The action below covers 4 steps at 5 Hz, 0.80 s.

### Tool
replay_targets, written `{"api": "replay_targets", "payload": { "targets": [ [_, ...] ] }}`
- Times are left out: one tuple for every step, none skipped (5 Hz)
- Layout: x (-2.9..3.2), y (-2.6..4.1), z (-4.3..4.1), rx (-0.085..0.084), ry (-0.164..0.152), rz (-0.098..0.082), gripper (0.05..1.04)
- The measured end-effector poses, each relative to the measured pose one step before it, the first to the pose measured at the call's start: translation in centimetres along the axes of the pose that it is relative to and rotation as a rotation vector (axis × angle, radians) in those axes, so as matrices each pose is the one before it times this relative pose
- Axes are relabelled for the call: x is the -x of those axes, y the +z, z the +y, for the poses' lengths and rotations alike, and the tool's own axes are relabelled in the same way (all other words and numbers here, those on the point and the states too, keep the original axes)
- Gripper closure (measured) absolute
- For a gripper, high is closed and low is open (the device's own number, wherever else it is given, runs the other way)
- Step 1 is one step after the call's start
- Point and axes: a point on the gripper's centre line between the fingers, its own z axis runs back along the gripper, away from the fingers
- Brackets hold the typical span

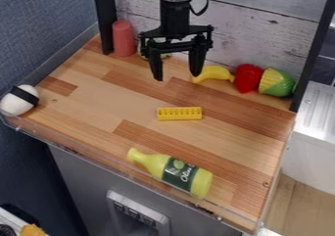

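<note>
Over counter (111, 113) | pincer (177, 77) spread | banana (214, 74), yellow brick (179, 113) nearby, long axes left-right

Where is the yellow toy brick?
The yellow brick lies mid-counter in the camera view, above the bottle and below the open gripper.

Open room around yellow brick (179, 114), banana (213, 74) behind, bottle (173, 172) in front

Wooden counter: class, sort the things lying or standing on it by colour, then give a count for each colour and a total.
Yellow: 2 (banana, brick)
Yellow with green: 2 (bottle, corn)
Red or pinkish red: 2 (cylinder, rounded toy)
White with black band: 1 (egg-shaped toy)
Green: 1 (thing partly behind the claw)
Total: 8
</note>
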Motion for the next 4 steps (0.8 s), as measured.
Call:
{"api": "replay_targets", "payload": {
  "targets": [
    [0.396,-0.249,-1.043,0.0009,-0.1204,-0.0129,0.089],
    [-0.111,-1.291,-0.52,-0.0006,-0.0374,-0.0018,0.089],
    [-0.297,-1.787,-0.225,-0.0065,0.0502,0.0105,0.087],
    [-0.61,-0.982,-0.339,0.0051,0.0883,-0.0004,0.089]
  ]
}}
